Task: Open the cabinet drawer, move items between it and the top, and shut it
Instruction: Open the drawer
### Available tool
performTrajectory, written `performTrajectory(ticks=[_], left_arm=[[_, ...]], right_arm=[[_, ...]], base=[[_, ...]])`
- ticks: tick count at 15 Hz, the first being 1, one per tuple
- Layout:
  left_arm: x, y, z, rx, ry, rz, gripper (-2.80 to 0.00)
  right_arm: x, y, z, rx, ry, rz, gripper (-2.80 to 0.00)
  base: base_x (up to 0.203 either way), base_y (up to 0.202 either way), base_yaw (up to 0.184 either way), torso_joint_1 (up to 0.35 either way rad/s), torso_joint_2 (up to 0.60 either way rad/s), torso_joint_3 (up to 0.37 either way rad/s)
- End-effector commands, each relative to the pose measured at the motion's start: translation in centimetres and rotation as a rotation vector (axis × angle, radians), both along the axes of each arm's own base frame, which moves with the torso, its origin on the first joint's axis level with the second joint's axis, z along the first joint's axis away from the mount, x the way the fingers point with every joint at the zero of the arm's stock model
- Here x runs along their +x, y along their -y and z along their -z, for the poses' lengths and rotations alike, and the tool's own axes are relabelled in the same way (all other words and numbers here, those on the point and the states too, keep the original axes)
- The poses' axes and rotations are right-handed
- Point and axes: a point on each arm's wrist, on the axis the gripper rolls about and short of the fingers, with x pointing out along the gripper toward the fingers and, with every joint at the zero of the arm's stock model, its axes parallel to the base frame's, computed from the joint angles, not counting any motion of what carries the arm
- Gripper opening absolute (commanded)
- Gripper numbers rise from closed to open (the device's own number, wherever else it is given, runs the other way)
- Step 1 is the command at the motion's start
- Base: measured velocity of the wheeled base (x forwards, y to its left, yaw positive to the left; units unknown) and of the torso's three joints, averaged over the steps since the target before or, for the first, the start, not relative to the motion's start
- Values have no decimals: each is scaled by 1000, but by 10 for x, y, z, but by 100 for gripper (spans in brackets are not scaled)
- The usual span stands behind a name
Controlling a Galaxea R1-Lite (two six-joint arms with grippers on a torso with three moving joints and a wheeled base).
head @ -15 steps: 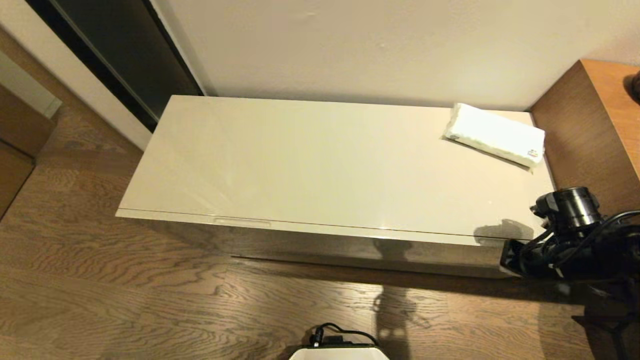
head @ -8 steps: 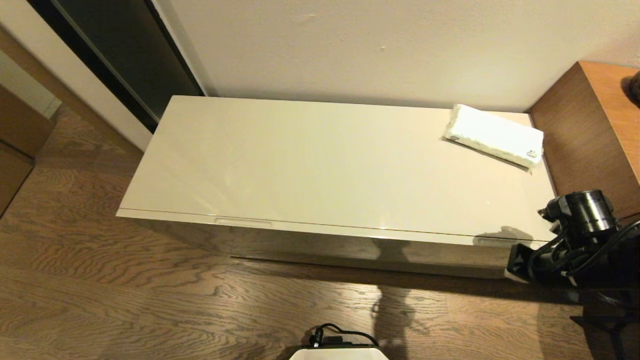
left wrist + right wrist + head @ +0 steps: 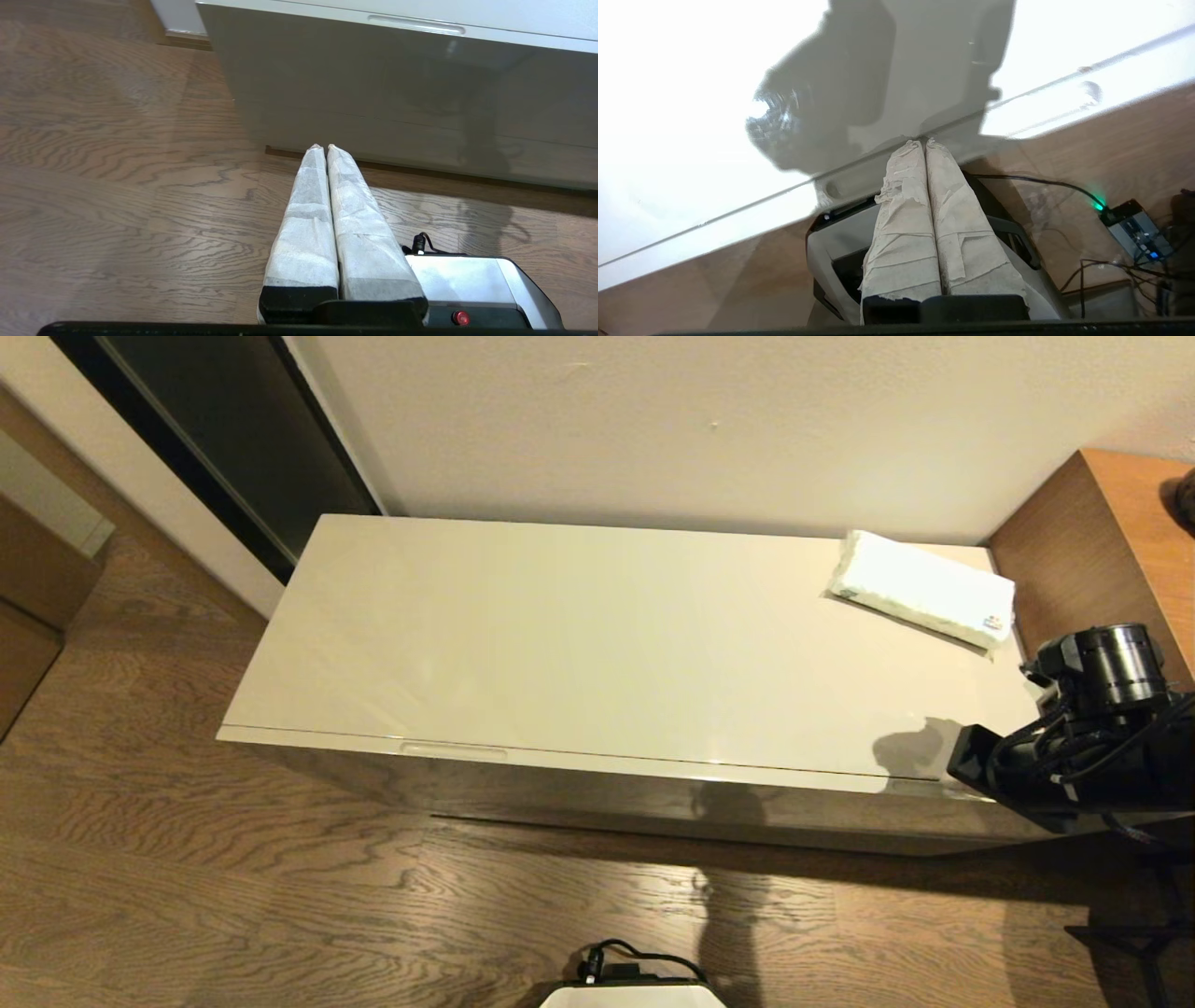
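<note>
Overhead, tissue pack (image 3: 921, 589) on glossy top (image 3: 579, 644); right end effector (image 3: 923, 142) pressed together; wood floor (image 3: 233, 887)

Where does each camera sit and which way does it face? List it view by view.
Head: high up, looking down at the top, tissue pack; right arm shows.
Left wrist: low, behind the shut left gripper, facing the drawer front.
Right wrist: behind the shut right gripper, at the top's front edge.
Shared: left slot handle in head and left wrist.
</note>
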Motion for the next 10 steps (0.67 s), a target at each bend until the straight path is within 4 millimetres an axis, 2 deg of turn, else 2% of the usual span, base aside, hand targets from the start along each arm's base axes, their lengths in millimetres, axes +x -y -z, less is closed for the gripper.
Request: performTrajectory(ticks=[1, 6, 10], left_arm=[[0, 0, 0, 0, 0, -1, -280], [0, 0, 0, 0, 0, -1, -280], [0, 0, 0, 0, 0, 1, -280]], right_arm=[[6, 2, 7, 2, -20, 9, -280], [12, 4, 26, 4, -90, 17, -280], [-3, 5, 50, -44, -188, -72, -280]], base=[[0, 0, 0, 0, 0, 0], [0, 0, 0, 0, 0, 0], [0, 0, 0, 0, 0, 0]])
